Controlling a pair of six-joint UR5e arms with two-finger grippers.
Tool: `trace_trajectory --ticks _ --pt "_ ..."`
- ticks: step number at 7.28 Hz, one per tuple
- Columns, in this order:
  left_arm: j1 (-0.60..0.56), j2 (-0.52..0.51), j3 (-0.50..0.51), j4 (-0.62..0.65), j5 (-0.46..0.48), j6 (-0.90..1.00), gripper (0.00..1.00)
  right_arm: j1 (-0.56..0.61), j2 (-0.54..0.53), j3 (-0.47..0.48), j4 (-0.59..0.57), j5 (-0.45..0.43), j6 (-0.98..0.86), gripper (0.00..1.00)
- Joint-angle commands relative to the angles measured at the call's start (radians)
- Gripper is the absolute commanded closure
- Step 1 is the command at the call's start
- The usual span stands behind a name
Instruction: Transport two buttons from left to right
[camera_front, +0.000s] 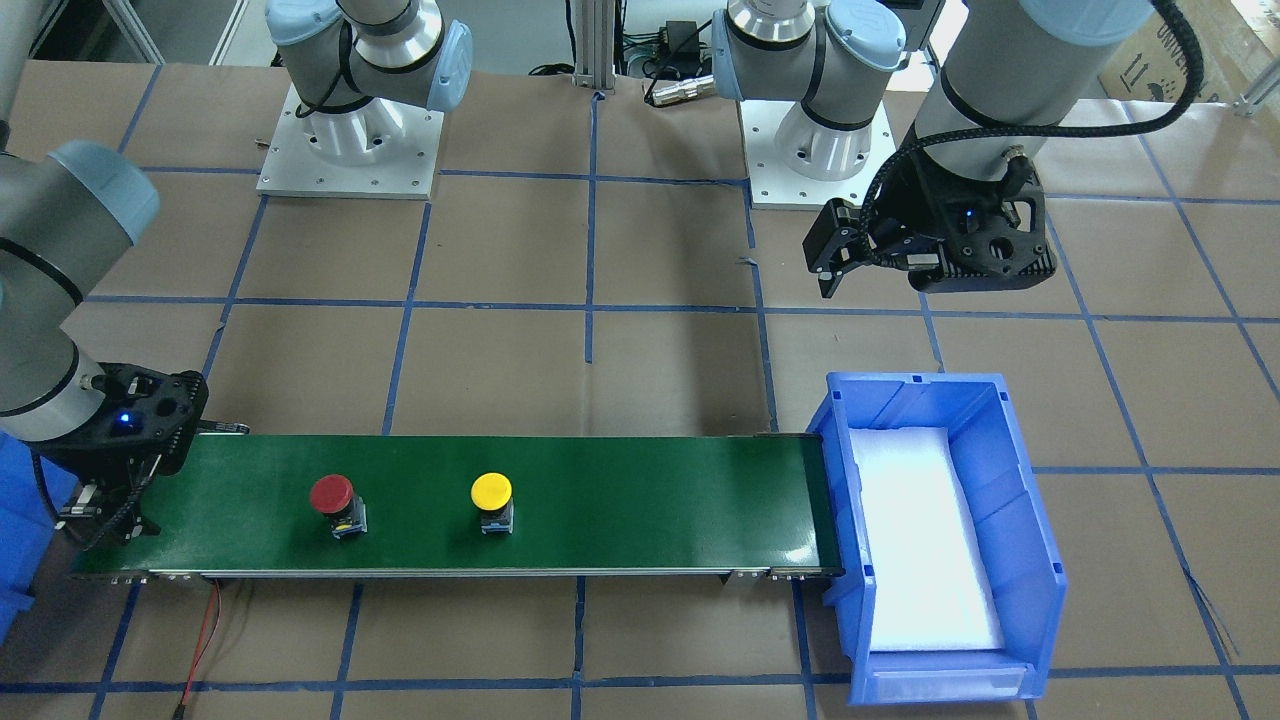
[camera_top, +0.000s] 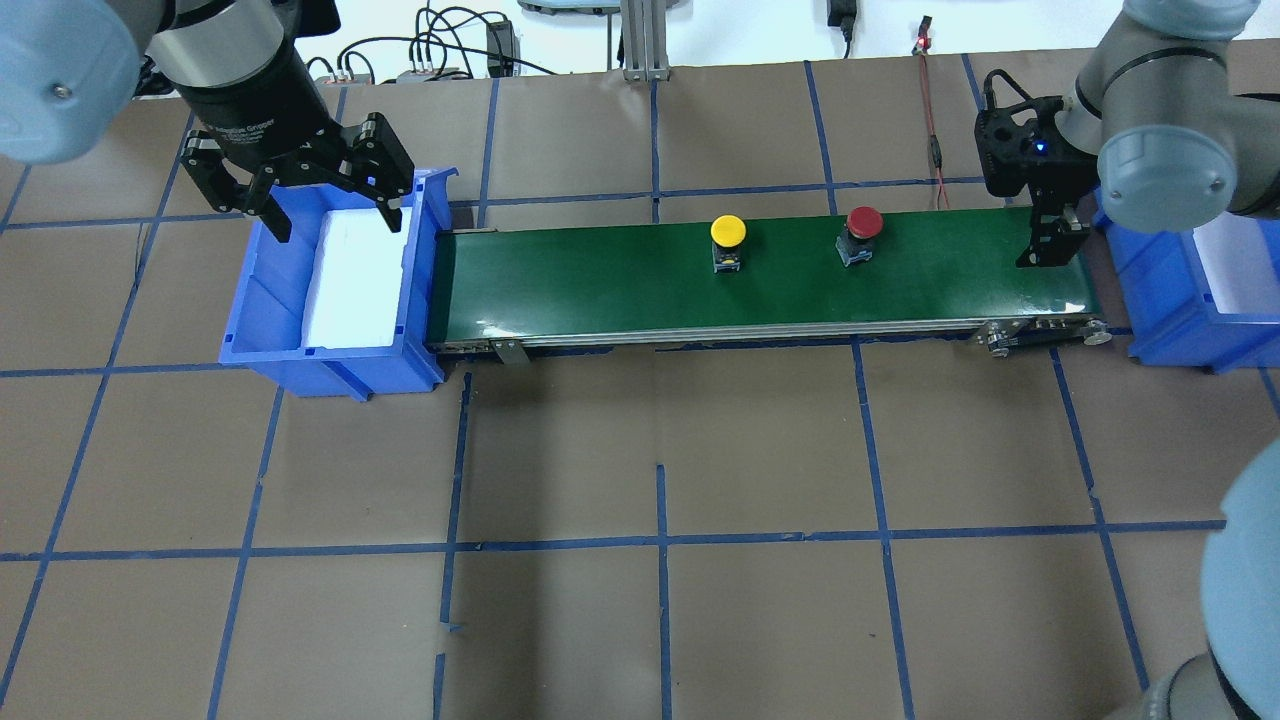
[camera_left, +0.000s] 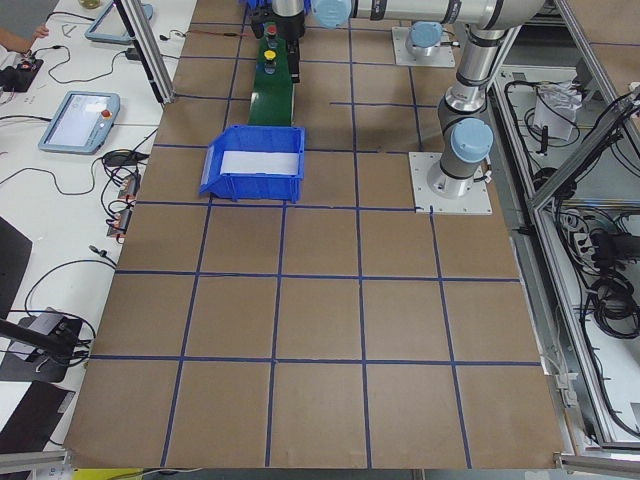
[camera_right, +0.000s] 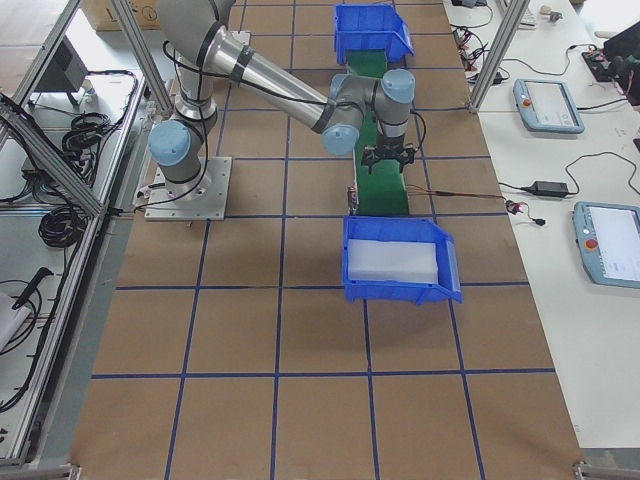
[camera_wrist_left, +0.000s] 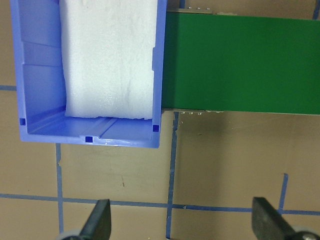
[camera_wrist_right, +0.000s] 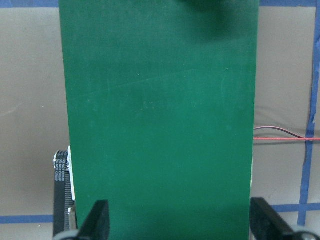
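Seen from overhead, about halfway: both buttons upright on the green belt (camera_top: 600, 280), neither yet in the right blue bin (camera_top: 1160, 335) at its 3 o'clock end. Only white foam in the left blue bin (camera_top: 260, 310) at 9 o'clock. Raised high near that bin, spread wide and empty: left gripper (camera_top: 338, 225). Pointing down over the belt's 3 o'clock end, fingers likewise wide, holding nothing: right gripper (camera_top: 1048, 245). Nearest it, the red button (camera_top: 864, 222), at 3 o'clock of the yellow button (camera_top: 728, 231). Next, likely: centring on the red one's body, then closing.

Table (camera_top: 660, 600) bears green conveyor (camera_top: 600, 280) holding red button (camera_top: 864, 222) and yellow button (camera_top: 728, 231).
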Motion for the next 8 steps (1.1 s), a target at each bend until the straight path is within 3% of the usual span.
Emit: trace_trajectory --ticks 1,2,3,8 --pt "-0.001 0.001 0.000 0.000 0.001 0.000 0.00 -0.001 0.002 0.000 0.000 -0.002 0.001 0.07" --pt "0.000 0.001 0.000 0.000 0.002 0.000 0.00 0.001 0.002 0.000 0.001 -0.002 -0.002 0.01" --pt "0.000 0.001 0.000 0.000 0.004 0.000 0.00 -0.001 0.003 0.000 0.001 0.001 -0.002 0.08" --pt "0.000 0.001 0.000 0.000 0.010 0.000 0.00 0.001 -0.007 -0.009 0.000 0.001 0.009 0.02"
